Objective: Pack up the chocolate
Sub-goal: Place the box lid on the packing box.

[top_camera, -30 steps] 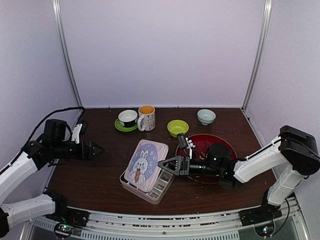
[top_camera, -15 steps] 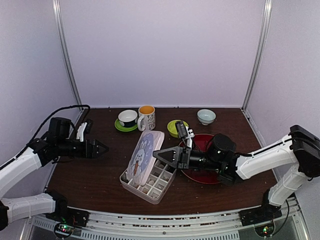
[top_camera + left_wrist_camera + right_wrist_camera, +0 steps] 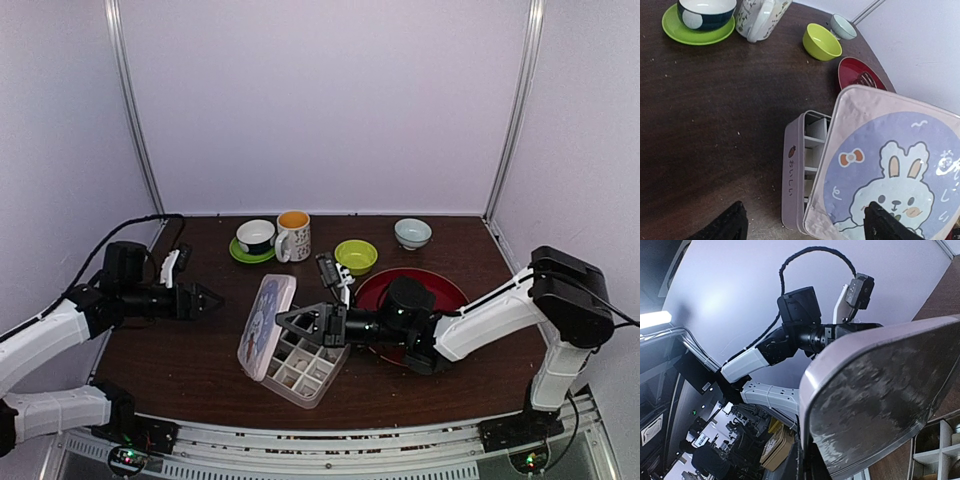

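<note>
on your dark brown wooden table [image 3: 200, 350] sits the pale pink compartmented box [image 3: 300, 372], its rabbit-printed pink lid [image 3: 264, 318] tipped up on edge. the round red plate [image 3: 455, 288] lies half hidden behind your right arm [image 3: 480, 315]. your right gripper [image 3: 284, 321] pinches the lid's rim; your left gripper [image 3: 212, 298] hangs spread wide nearby (holding nothing). the chocolate can't be made out.

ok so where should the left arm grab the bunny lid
Probably the raised rim of the lid, toward its far end, clear of the right gripper pinching mid-rim. It stands almost on edge, bunny face toward the left gripper, so come from the left with jaws straddling the thin rim.
</note>
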Available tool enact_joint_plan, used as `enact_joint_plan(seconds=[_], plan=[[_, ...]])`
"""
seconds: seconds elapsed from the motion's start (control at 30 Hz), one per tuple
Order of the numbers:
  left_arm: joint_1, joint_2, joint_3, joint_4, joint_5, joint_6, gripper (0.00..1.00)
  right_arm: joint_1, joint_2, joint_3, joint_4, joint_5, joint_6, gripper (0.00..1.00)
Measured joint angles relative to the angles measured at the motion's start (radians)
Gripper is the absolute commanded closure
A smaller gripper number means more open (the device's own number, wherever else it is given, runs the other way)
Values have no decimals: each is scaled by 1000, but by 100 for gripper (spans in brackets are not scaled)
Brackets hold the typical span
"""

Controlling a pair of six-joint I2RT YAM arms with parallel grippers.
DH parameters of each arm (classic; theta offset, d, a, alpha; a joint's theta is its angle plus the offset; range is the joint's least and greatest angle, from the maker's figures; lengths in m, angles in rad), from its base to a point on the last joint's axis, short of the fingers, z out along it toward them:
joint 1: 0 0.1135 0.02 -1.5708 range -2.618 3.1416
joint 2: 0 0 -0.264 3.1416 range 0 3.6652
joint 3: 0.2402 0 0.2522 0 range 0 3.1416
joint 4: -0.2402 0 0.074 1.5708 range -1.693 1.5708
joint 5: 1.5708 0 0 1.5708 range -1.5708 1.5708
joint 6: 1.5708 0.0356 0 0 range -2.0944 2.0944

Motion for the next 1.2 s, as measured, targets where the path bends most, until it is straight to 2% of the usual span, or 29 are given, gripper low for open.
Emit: enact_joint_plan(seconds=[0.27, 0.5, 0.73, 0.97, 1.2], plan=[[-26, 140, -48, 63, 45, -18, 17, -17, 69, -58, 198, 6, 86, 99], [-70, 238, -52, 109, 47, -27, 18, -31, 70, -81, 203, 1, 100, 98], [-70, 130, -50, 93, -26, -34, 17, -27, 32, 30, 59, -34, 52, 98], [-70, -50, -50, 71, -119, -47, 15, -8, 26, 95, 42, -47, 40, 98], [-70, 28, -94, 104, -99, -76, 16, -2, 85, 69, 65, -47, 49, 95]])
